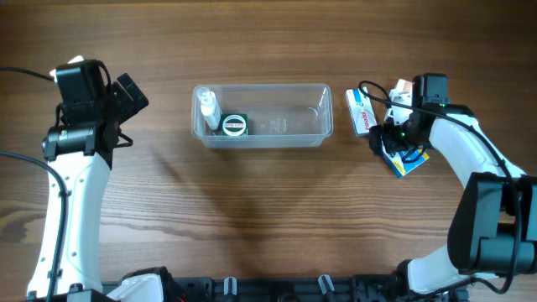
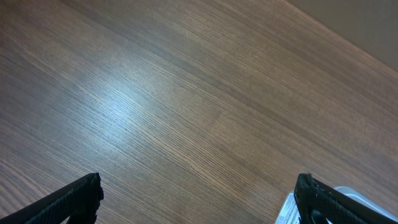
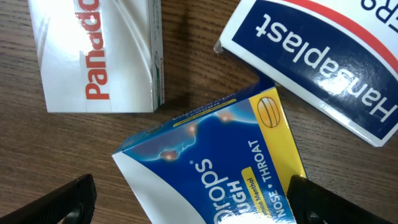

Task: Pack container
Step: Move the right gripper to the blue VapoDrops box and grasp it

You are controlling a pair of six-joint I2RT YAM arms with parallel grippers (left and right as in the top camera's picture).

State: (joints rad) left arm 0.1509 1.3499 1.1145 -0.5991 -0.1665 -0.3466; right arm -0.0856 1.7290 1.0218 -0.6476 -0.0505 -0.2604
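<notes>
The clear container (image 1: 323,126) stands in the middle of the table. It holds a small white bottle (image 1: 207,107) and a round tin (image 1: 233,125). My right gripper (image 1: 390,144) is open, low over a blue and yellow cough drops box (image 1: 411,162). In the right wrist view its fingers (image 3: 196,196) straddle this box (image 3: 211,162), with a gap on the left side. A white Panadol box (image 3: 99,50) and a blue Hansaplast box (image 3: 317,62) lie just beyond. My left gripper (image 1: 127,94) is open and empty over bare wood (image 2: 199,193).
The Panadol box (image 1: 361,111) lies right of the container, and the Hansaplast box (image 1: 403,87) lies beside my right wrist. A pale rounded edge (image 2: 357,198) shows at the bottom right of the left wrist view. The table is brown wood.
</notes>
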